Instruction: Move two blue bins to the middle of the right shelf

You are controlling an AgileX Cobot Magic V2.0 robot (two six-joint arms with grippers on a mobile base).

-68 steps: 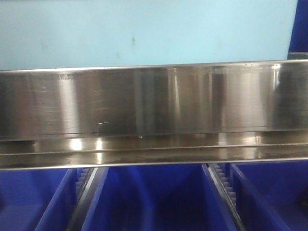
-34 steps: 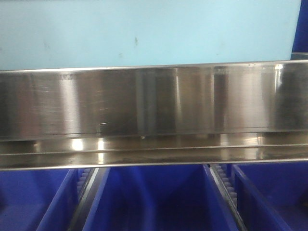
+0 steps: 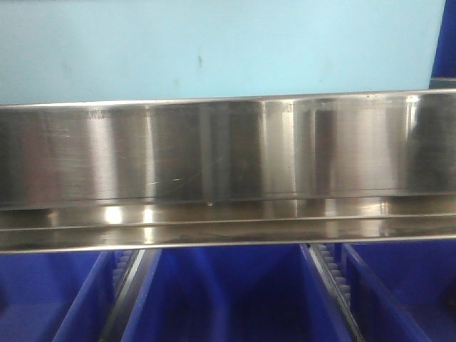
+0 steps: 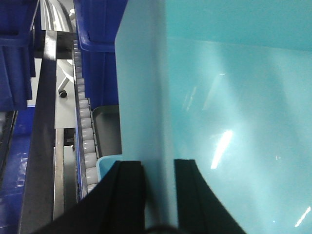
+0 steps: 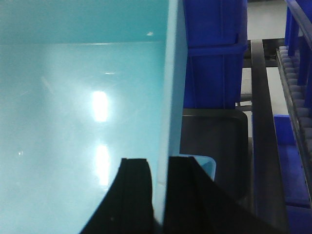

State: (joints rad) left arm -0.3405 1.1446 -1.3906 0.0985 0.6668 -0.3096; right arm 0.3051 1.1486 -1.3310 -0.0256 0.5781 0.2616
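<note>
I hold one light blue bin between both arms. Its inside fills the left wrist view [image 4: 234,97] and the right wrist view [image 5: 73,97]. My left gripper [image 4: 159,168] has the bin's side wall between its black fingers. My right gripper [image 5: 160,163] is shut tight on the opposite wall. In the front view a pale blue surface [image 3: 214,43], apparently this bin, fills the top above a steel shelf rail [image 3: 228,153]. Dark blue bins [image 3: 228,292] sit in a row under that rail. I cannot tell which shelf this is.
Roller tracks [image 3: 329,267] separate the dark blue bins below the rail. Beside the held bin run a roller track [image 4: 83,122] and a black tray [image 4: 108,129] on the left, and a black tray [image 5: 209,136] and stacked dark blue bins [image 5: 214,53] on the right.
The front view has shifted only slightly sideways; reflections on the steel rail have moved a little. The held bin stays at the top of the view.
</note>
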